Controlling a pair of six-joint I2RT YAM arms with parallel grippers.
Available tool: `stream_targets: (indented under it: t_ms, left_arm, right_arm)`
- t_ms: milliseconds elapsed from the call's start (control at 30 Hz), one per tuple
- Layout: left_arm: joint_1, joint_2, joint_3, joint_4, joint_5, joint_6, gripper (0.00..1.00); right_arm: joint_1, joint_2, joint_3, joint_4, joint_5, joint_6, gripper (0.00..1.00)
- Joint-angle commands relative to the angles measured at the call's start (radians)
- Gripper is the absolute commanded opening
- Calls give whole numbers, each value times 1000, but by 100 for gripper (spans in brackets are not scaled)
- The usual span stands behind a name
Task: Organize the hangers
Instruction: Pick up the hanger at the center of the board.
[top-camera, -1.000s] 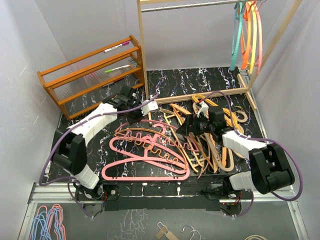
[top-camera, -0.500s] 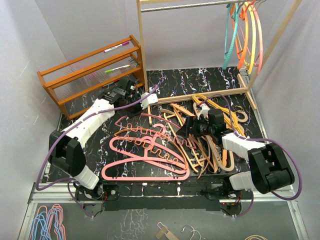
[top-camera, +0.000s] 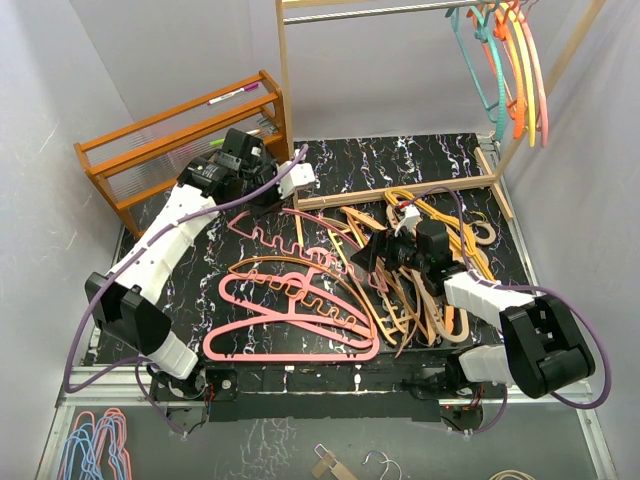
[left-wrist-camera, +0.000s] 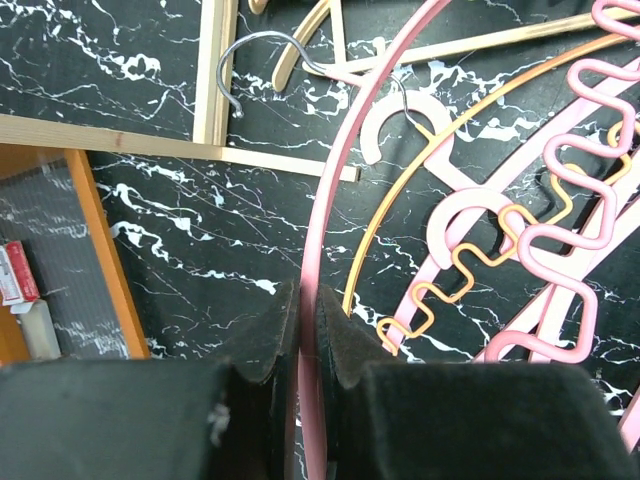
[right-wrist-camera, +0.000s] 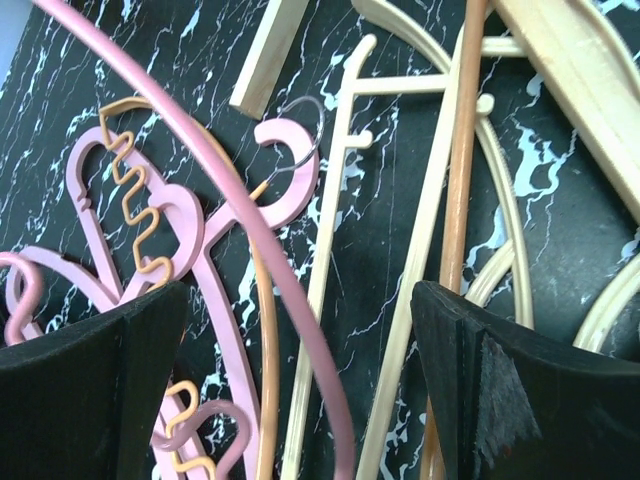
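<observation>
Where the black marbled table (top-camera: 400, 165) meets the arm bases, two large pink hangers (top-camera: 290, 335) lie flat and overlapping, and the farther one carries a wavy bar. Just to their right a heap of tan and orange hangers (top-camera: 432, 292) sprawls across the table's right half, crossed at many angles. The right gripper (right-wrist-camera: 300, 290) hangs over the left edge of that heap with its jaws spread wide and nothing between its pads pressed or held. In its wrist view a pink bar crosses the gap between them, though whether it lies at their level cannot be told. Pale wooden bars and a pink hook show on the table below. Farther back and to the left, the left gripper (left-wrist-camera: 308, 300) is clamped tight on the rim of a thin pink hanger (left-wrist-camera: 309, 270), its two dark fingers pinching the curved edge. That hanger reaches back over the others toward the middle of the table. Beyond it, an orange-brown slatted rack (top-camera: 180, 140) stands at the far left corner. The pale wooden frame (top-camera: 283, 90) rises at the back, and at the right end of its metal rail (top-camera: 380, 10) hang teal, orange, yellow and pink hangers (top-camera: 515, 70), slanting a little.
</observation>
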Motion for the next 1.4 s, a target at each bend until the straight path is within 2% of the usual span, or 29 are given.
stream_targets:
  t_ms: [0,233,500,633,700,800,967,1167,1367]
  left_arm:
    - [3,-55,100,-78,53,-1,0]
    - [2,-54,203,-127,54,13,0]
    - [2,-65,253,-144,40,20,0]
    - [2,-71,256,-143,30,24,0]
    - [2,-73,250,-137,24,24,0]
    - [2,-76,238,-121,14,21,0]
    - [2,-88,177,-90,-22,32,0]
    - [3,-116,76,-43,-87,59,0]
    - [11,-153,-48,2,-129,72,0]
  right_arm:
    - [10,7,30,102,50,-34,99]
    - [22,91,78,167,84,-66,99]
    - [20,201,124,243,81,-79,99]
    - [-2,231,120,319,-51,-31,98]
    - [-13,253,124,360,-148,23,86]
    - [-27,293,107,467,-271,117,60]
    - [-67,340,59,652,-397,288,10]
    - [-161,292,11,712,-449,385,8]
    - [-221,190,-17,669,-430,408,8]
